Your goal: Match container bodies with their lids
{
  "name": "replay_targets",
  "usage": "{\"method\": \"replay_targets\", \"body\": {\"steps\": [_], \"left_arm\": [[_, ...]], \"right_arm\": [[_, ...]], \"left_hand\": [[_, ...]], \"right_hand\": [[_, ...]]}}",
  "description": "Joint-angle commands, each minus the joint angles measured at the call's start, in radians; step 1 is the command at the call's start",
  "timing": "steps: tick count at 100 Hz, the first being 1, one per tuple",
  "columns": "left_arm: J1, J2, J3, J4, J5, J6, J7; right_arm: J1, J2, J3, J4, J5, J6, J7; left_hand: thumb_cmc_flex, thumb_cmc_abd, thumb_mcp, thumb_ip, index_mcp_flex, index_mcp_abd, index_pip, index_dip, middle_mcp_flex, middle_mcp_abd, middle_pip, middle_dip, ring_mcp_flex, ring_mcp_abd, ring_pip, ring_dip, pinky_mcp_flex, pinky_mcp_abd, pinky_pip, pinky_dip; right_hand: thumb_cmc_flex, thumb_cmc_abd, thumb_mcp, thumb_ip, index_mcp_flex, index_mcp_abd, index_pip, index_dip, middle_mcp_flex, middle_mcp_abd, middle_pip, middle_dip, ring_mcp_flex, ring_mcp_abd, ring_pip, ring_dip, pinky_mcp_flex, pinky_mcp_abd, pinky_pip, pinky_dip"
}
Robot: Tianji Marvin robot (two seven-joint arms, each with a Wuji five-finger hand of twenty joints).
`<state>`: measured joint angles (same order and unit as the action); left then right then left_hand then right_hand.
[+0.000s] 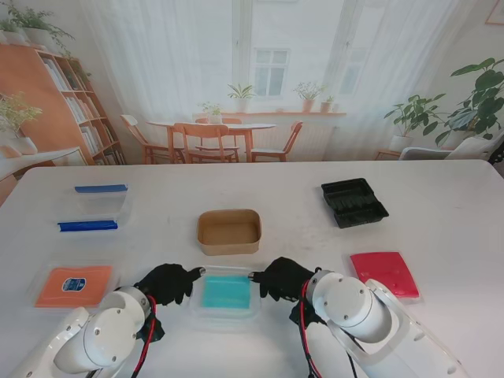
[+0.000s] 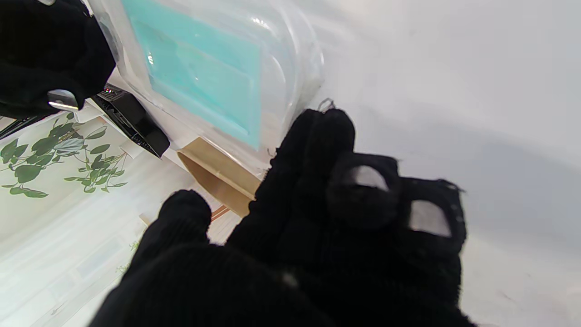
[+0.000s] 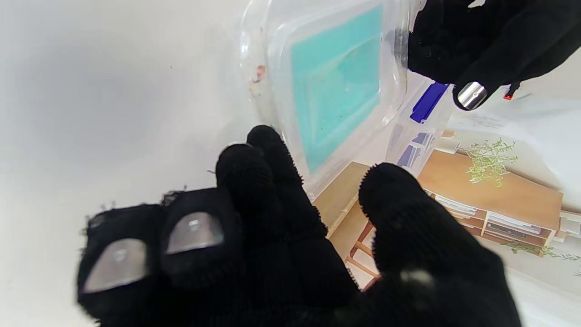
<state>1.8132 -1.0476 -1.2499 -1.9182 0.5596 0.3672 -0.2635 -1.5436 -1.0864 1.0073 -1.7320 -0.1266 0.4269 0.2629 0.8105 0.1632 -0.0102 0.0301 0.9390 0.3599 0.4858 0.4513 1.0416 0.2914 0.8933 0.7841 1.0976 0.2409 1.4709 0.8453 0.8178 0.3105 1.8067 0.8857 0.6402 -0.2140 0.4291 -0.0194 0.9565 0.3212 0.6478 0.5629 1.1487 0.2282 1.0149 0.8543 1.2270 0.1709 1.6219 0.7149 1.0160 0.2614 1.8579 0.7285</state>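
The clear plastic container with the turquoise panel [image 1: 226,293] was over the white table [image 1: 441,220], nearest to me and between the two black-gloved hands. The left hand [image 1: 165,283] sat at the container's left edge, its fingers [image 2: 313,150] extended toward the rim; from the left wrist view the leading fingertips appeared to touch the clear rim, two other fingers were curled back, and the thumb stood apart. The right hand [image 1: 282,278] mirrored it at the container's right edge, its fingers [image 3: 268,154] reaching the rim, with two fingers curled and the thumb spread wide. Whether the hands actually gripped the container between them I could not tell; they were at opposite sides of it.

Just beyond the container, farther from me, stood the brown paper oblong bowl [image 1: 228,231]. Farther away and to the container's left was the clear box with blue clip handles [image 1: 93,208], and nearer on that side lay the orange flat lid [image 1: 74,285]. To the container's right lay the red flat lid [image 1: 384,272], with the black plastic tray [image 1: 353,201] farther from me.
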Motion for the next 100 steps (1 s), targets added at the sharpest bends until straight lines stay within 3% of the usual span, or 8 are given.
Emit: {"method": "replay_targets", "body": {"steps": [1, 62, 100], "left_arm": [[0.011, -0.013, 0.008, -0.017, -0.005, -0.013, -0.004], [0.015, -0.014, -0.02, -0.039, -0.001, -0.031, -0.003], [-0.024, -0.016, -0.022, -0.036, -0.007, -0.027, -0.004]], "right_arm": [[-0.004, -0.012, -0.004, -0.023, 0.009, -0.005, 0.017], [0.017, -0.015, 0.002, -0.046, 0.022, -0.002, 0.015], [0.069, -0.019, -0.006, -0.039, 0.037, 0.012, 0.024]], "left_hand": [[0.016, 0.026, -0.017, -0.021, -0.031, 0.011, -0.055, -0.033, 0.005, -0.043, 0.011, -0.005, 0.005, 0.013, -0.013, 0.006, 0.011, -0.089, 0.104, 0.014], [0.018, 0.026, -0.017, -0.021, -0.029, 0.009, -0.058, -0.032, 0.006, -0.042, 0.01, -0.004, 0.005, 0.013, -0.013, 0.006, 0.011, -0.089, 0.105, 0.014], [0.019, 0.025, -0.017, -0.021, -0.029, 0.011, -0.059, -0.031, 0.007, -0.042, 0.009, -0.004, 0.006, 0.016, -0.013, 0.006, 0.012, -0.087, 0.105, 0.014]], "right_hand": [[-0.024, 0.003, -0.001, 0.02, 0.0, 0.054, -0.038, -0.016, 0.007, 0.118, 0.03, -0.01, 0.005, -0.057, 0.075, 0.009, 0.035, -0.157, 0.2, 0.007], [-0.024, -0.002, 0.001, 0.02, 0.001, 0.053, -0.038, -0.016, 0.008, 0.118, 0.029, -0.009, 0.005, -0.054, 0.075, 0.009, 0.034, -0.156, 0.2, 0.009], [-0.025, -0.002, 0.003, 0.02, 0.001, 0.053, -0.039, -0.016, 0.009, 0.117, 0.028, -0.009, 0.005, -0.055, 0.075, 0.009, 0.034, -0.154, 0.2, 0.01]]}}
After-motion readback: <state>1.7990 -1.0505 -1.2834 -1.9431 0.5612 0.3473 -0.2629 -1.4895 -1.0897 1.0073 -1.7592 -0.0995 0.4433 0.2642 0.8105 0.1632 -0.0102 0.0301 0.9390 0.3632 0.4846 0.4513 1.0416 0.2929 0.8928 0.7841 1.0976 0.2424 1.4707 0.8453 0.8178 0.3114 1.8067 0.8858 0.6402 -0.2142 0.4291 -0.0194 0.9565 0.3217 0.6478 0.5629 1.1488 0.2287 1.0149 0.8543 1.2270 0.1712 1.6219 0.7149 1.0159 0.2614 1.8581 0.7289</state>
